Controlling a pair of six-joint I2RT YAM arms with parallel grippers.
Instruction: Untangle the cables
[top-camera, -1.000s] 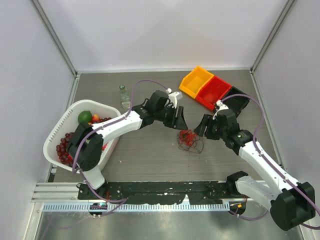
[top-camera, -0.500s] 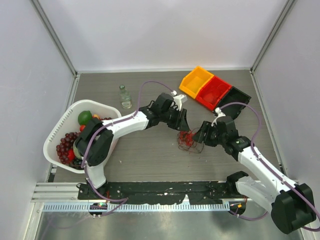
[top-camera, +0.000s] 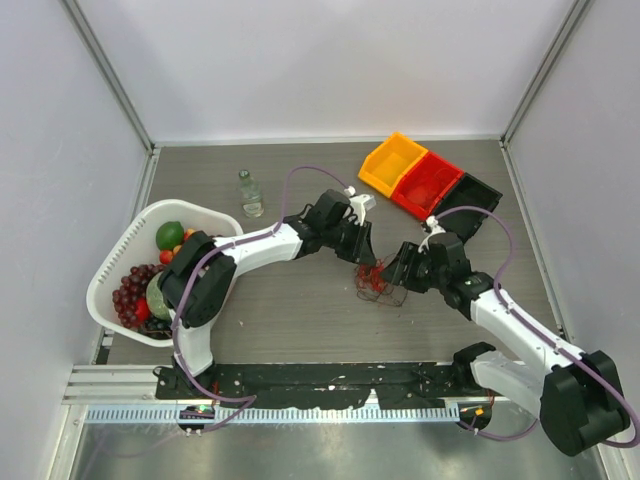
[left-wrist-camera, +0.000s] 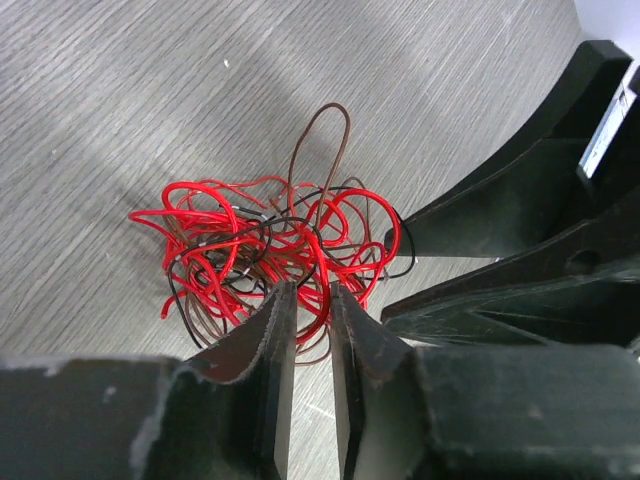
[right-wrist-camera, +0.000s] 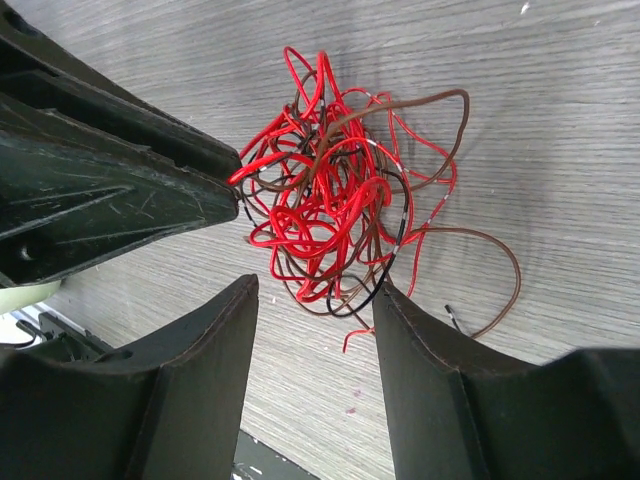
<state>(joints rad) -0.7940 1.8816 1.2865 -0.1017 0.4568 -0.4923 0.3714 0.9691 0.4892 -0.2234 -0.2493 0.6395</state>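
Observation:
The cables (top-camera: 375, 278) are one tangled clump of thin red and dark brown wires on the grey table, mid-right. My left gripper (top-camera: 362, 257) is at the clump's far-left edge. In the left wrist view the left gripper (left-wrist-camera: 312, 290) has its jaws almost together, with a red strand of the cables (left-wrist-camera: 270, 240) between the tips, not yet pinched. My right gripper (top-camera: 400, 268) is at the clump's right side. In the right wrist view the right gripper (right-wrist-camera: 315, 287) is open, its tips on either side of the near edge of the cables (right-wrist-camera: 335, 200), holding nothing.
A white basket (top-camera: 200, 208) of fruit stands at the left. A small glass bottle (top-camera: 249, 193) stands behind it. Yellow (top-camera: 392, 163), red (top-camera: 428, 183) and black (top-camera: 472, 200) bins sit at the back right. A loose brown loop (right-wrist-camera: 500, 290) trails from the clump.
My left gripper has moved down onto the clump's edge. My right gripper has moved left, closer to the clump. The clump itself has barely shifted.

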